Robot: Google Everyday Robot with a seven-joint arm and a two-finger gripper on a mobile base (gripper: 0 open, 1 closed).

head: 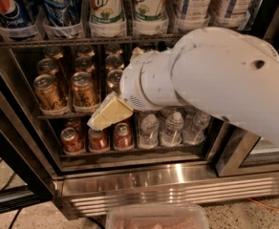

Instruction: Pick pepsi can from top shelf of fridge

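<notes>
While the pepsi can (8, 8) is standing upright, logo toward me, my gripper (110, 112) is hovering below-right, its grip impossible to tell

On top shelf (82, 41), left end: pepsi can (8, 8). On top shelf, middle: 7UP cans (106, 8). Below top shelf, forward of it: gripper (108, 112).

Wire-rack tabletop (82, 41) high in the fridge (144, 185), pepsi can (8, 8) standing far left, blue can (58, 4) beside it, two 7UP cans (103, 6), pale cans (192, 4) rightward, my pincer (106, 114) below it.
</notes>
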